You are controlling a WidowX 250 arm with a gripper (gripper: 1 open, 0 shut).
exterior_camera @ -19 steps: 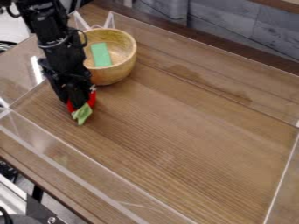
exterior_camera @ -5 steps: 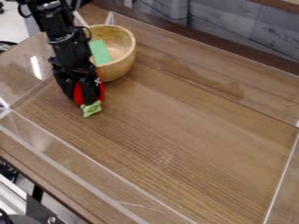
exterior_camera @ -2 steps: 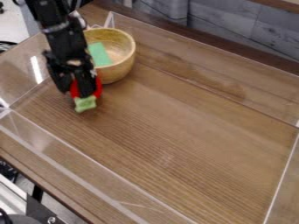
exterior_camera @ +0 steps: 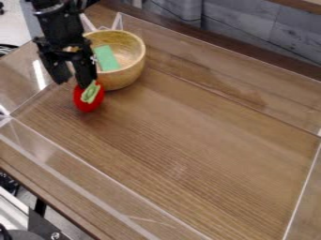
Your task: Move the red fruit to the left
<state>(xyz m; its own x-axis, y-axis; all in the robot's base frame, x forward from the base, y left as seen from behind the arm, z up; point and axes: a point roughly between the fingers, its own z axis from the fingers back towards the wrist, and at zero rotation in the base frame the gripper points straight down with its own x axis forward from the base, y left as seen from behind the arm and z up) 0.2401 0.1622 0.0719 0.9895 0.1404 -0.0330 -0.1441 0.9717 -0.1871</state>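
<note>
Wooden tabletop (exterior_camera: 201,131) inside clear low walls, red fruit (exterior_camera: 86,97) resting at far left.

Lying free on the wood, leafy stub up, just near of the wooden bowl (exterior_camera: 123,56) holding a flat green piece (exterior_camera: 109,59). Gripper (exterior_camera: 71,73) just above the fruit, fingers spread apart, gripping nothing. Judged essentially finished: fruit set down at the left side, only the arm's retreat remaining.

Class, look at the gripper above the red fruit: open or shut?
Open. The gripper hangs over the red fruit, fingers spread, and the fruit lies on the table.
</note>
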